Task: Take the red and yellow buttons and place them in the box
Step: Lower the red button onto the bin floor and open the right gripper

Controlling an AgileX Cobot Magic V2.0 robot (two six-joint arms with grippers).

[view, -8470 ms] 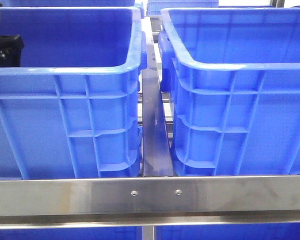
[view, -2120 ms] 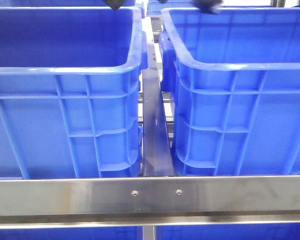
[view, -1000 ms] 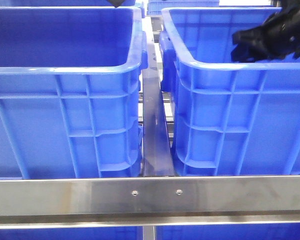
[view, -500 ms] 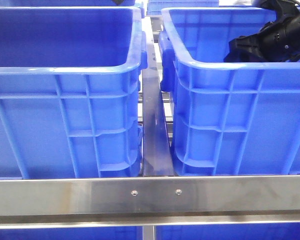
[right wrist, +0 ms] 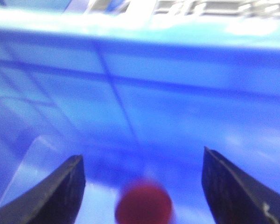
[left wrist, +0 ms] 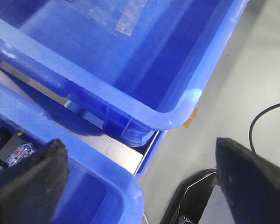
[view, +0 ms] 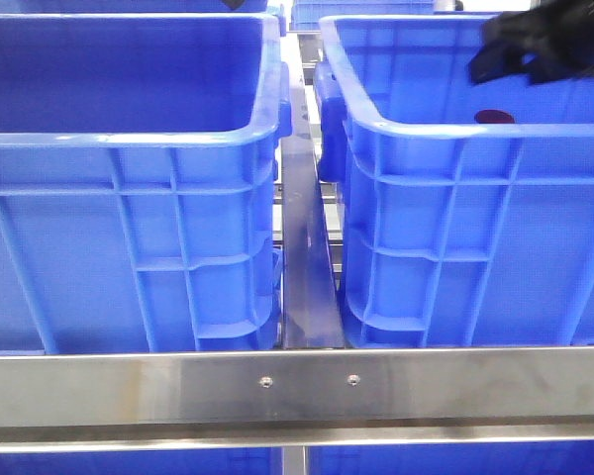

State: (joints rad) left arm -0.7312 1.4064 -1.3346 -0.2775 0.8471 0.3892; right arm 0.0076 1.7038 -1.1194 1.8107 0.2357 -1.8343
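A red button (view: 494, 117) shows just above the near rim inside the right blue box (view: 445, 129). My right gripper (view: 510, 54) hangs over that box, above the button and apart from it. In the right wrist view the gripper (right wrist: 141, 156) is open, and the blurred red button (right wrist: 143, 203) lies between the fingers, touching neither. My left gripper (left wrist: 140, 186) is wide open and empty over a crate corner and the grey floor. Its tip shows at the top edge of the front view. No yellow button is in view.
A second blue crate (view: 129, 139) stands left of the box, with a steel rail (view: 302, 247) between them and a steel bar (view: 297, 386) across the front. The left wrist view shows a crate holding clear bags (left wrist: 126, 18) and another holding small black parts (left wrist: 9, 144).
My right gripper has risen a little over the right box. The red button now shows free below it.
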